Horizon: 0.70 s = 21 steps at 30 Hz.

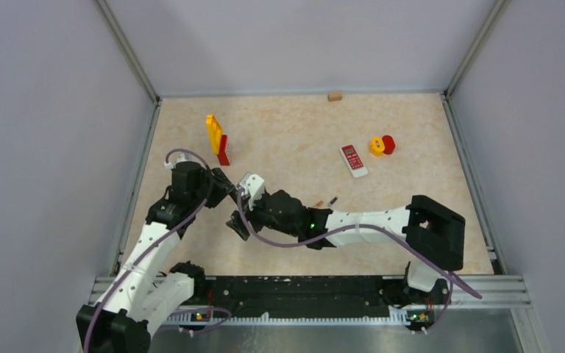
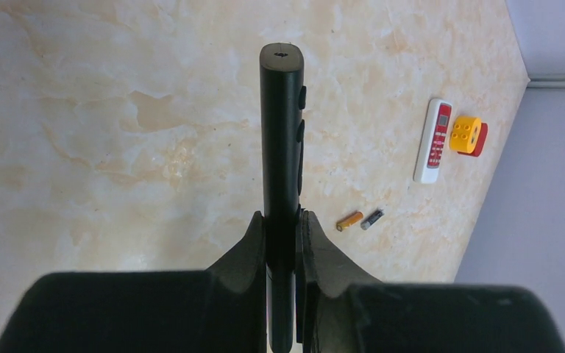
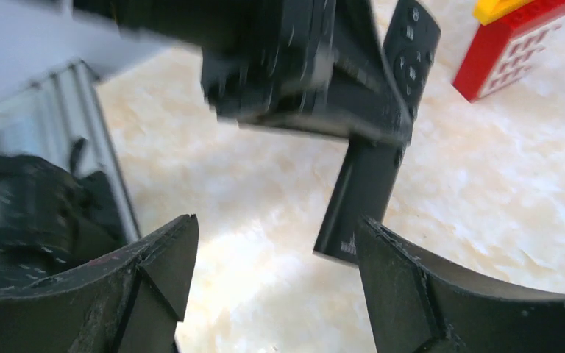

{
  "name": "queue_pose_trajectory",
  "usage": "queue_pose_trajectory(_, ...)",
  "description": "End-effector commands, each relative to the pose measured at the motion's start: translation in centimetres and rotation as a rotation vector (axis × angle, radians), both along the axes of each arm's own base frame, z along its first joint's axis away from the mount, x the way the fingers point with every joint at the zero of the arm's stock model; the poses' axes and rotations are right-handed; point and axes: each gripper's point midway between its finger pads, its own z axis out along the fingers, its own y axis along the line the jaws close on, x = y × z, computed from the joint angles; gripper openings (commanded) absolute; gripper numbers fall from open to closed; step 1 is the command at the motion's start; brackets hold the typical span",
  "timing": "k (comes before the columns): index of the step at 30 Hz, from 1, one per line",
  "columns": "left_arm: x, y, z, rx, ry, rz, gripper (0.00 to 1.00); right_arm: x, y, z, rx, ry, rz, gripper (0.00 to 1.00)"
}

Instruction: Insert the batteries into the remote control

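- The left claw [image 2: 282, 218] is clamped shut on the black remote [image 2: 281, 110]. It grips the lower part edge-on, so the rest juts out past the fingertips, clear of the table [image 2: 118, 147].
- The right claw [image 3: 276, 224] has its jaws spread wide and holds nothing. The black remote's end hangs between its fingers [image 3: 427, 287], close to one of them.
- The orange battery [image 2: 349, 220] and the dark battery [image 2: 371, 218] lie side by side on the table, near the black remote's right side and apart from both claws.
- The white remote [image 2: 432, 140] lies further right of the black remote, untouched.
- Progress: the remote is in hand, but no battery looks picked up or loaded. I cannot tell whether the cover is off.
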Motion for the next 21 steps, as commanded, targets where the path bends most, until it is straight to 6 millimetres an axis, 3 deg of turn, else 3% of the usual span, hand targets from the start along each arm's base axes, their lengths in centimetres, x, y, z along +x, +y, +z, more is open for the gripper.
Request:
queue_pose_trajectory(1, 0.3, 0.2, 2.2, -0.033, -0.011, 0.042, 0.00, 2.6, -2.6, 0.0, -0.108, -0.314, -0.212, 0.76)
queue_pose_trajectory(8, -0.1, -0.2, 2.6, -0.071, 0.004, 0.035, 0.00, 3.1, -2.7, 0.0, -0.185, -0.481, -0.326, 0.52)
queue_pose_trajectory(17, -0.3, -0.3, 2.4, -0.108, 0.016, 0.048, 0.00, 3.3, -1.2, -0.1, -0.222, -0.584, -0.342, 0.48)
queue_pose_trajectory(21, -0.4, -0.3, 2.2, -0.121, 0.021, 0.049, 0.00, 3.5, -0.7, 0.1, -0.220, -0.591, -0.354, 0.33)
